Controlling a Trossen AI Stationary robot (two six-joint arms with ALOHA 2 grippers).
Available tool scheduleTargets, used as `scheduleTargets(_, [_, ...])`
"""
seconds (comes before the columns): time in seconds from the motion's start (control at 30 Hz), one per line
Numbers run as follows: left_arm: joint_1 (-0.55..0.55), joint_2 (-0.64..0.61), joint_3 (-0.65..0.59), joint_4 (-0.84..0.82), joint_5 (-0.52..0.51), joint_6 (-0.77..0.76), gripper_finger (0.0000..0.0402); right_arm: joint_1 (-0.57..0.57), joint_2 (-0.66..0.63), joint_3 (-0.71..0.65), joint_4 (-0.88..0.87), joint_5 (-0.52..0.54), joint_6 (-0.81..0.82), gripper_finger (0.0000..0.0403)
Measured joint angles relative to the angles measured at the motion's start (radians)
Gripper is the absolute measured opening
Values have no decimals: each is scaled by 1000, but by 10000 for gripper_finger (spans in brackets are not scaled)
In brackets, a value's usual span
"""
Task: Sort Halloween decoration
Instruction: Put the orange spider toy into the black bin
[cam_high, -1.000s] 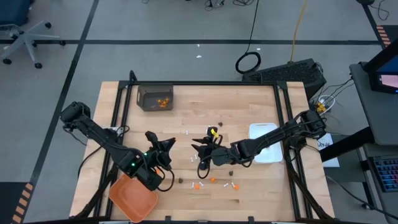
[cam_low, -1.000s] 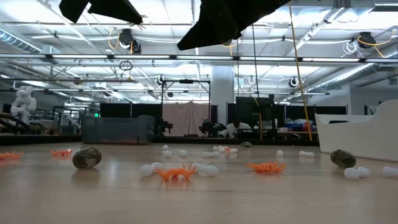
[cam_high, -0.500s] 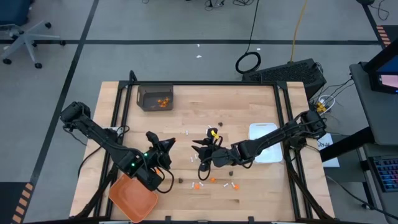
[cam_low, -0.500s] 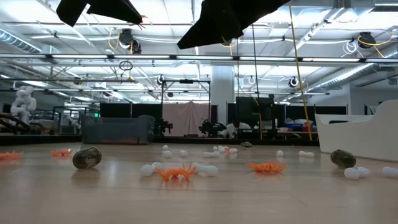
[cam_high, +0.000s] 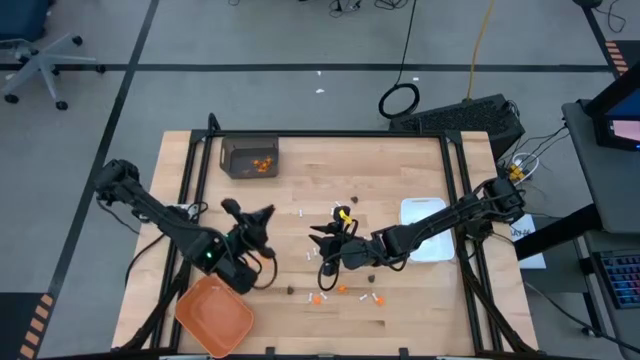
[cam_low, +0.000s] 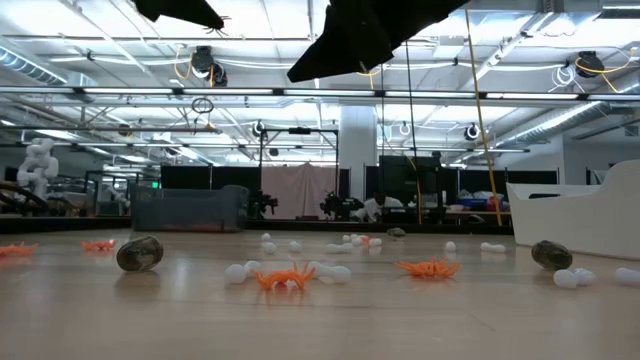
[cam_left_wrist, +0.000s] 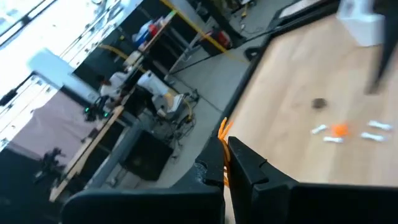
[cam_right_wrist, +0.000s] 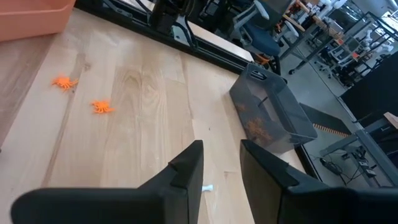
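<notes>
Small orange bits (cam_high: 318, 297), dark bits (cam_high: 291, 290) and white sticks (cam_high: 378, 298) lie scattered on the wooden table; they also show in the low view (cam_low: 285, 277). My left gripper (cam_high: 256, 222) is raised above the table's left middle and shut on an orange bit (cam_left_wrist: 222, 134). My right gripper (cam_high: 322, 240) hovers over the table's middle, open and empty (cam_right_wrist: 221, 158). Both grippers are at the top of the low view, the left (cam_low: 212, 16) and the right (cam_low: 300, 70). My left gripper pinches the orange bit between its two fingers; a strip of orange (cam_left_wrist: 223, 140) shows in the narrow slit between them. The bit's thin legs (cam_low: 222, 19) stick out past the fingertips. It is lifted well clear of the table.
A clear grey bin (cam_high: 250, 157) holding orange bits stands at the far left. A white rectangular dish (cam_high: 428, 228) sits at the right under my right arm. An orange tray (cam_high: 213, 318) sits at the near left corner. Bare wood lies between the bin and the scattered pieces.
My left gripper has risen and gone toward the table's far edge and a little left, toward the grey bin, staying shut on the orange bit. My right gripper has kept still.
</notes>
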Motion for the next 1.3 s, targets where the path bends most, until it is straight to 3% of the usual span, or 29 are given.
scheduleTargets(0.2, [101,-126,0,-176,48,-64,1,0,0,0,-11,0,0,93])
scheduleTargets(0.5, [330,-251,0,-242,123,-7,1,0,0,0,-11,0,0,93])
scheduleTargets(0.8, [634,-272,0,-228,333,160,1,0,0,0,-14,0,0,93])
scheduleTargets(1.1, [888,-243,0,-131,709,334,1,0,0,0,-17,0,0,93])
scheduleTargets(1.3, [977,-166,0,-90,780,362,1,0,0,0,-18,0,0,93])
